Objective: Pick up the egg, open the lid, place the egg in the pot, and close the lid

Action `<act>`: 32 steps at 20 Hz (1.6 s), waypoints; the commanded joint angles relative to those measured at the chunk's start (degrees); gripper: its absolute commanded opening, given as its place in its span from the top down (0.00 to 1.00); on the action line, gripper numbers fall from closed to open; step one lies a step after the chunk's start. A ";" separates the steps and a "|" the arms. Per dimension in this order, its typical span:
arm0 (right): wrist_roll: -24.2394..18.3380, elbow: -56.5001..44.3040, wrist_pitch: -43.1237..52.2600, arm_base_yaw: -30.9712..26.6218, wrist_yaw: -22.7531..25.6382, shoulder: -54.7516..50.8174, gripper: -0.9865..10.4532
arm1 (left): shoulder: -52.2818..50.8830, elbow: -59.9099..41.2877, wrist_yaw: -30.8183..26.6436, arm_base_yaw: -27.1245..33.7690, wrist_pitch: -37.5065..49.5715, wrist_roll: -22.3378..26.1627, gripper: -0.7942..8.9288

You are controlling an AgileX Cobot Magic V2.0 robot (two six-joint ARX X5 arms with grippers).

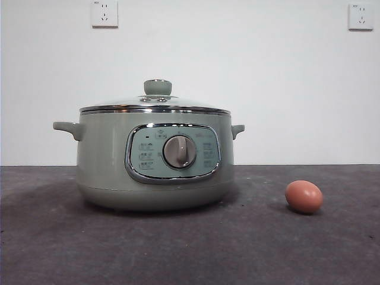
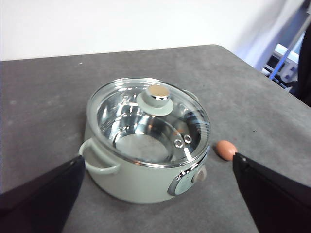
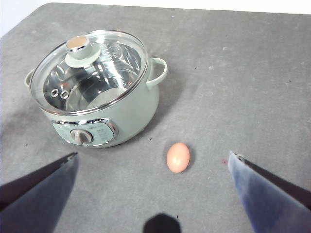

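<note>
The egg [image 1: 304, 196] lay on the counter [image 1: 190, 249] beside the pot [image 1: 155, 163], lid [image 1: 155, 104] on. Both grippers, right [image 3: 154, 194] and left [image 2: 158, 194], hung wide above. A careless pinch could roll or crack it.

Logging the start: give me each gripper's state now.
Left gripper: open, holding nothing, above the pot.
Right gripper: open, holding nothing, above the egg.
</note>
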 commanded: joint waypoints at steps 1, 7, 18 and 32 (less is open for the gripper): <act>0.24 0.26 0.37 0.00 -0.20 0.57 0.41 | 1.73 0.90 0.35 -1.51 1.62 0.42 0.27; 0.24 0.26 0.85 0.00 -2.49 4.26 0.41 | 15.52 10.88 0.07 -8.39 1.84 2.14 0.27; 0.26 0.26 1.62 0.04 -2.78 12.68 0.41 | 49.72 32.81 -11.93 -21.42 2.54 8.37 0.27; 0.26 0.26 3.58 0.04 -2.73 15.21 0.42 | 65.68 35.30 -18.58 -25.42 6.75 9.64 0.28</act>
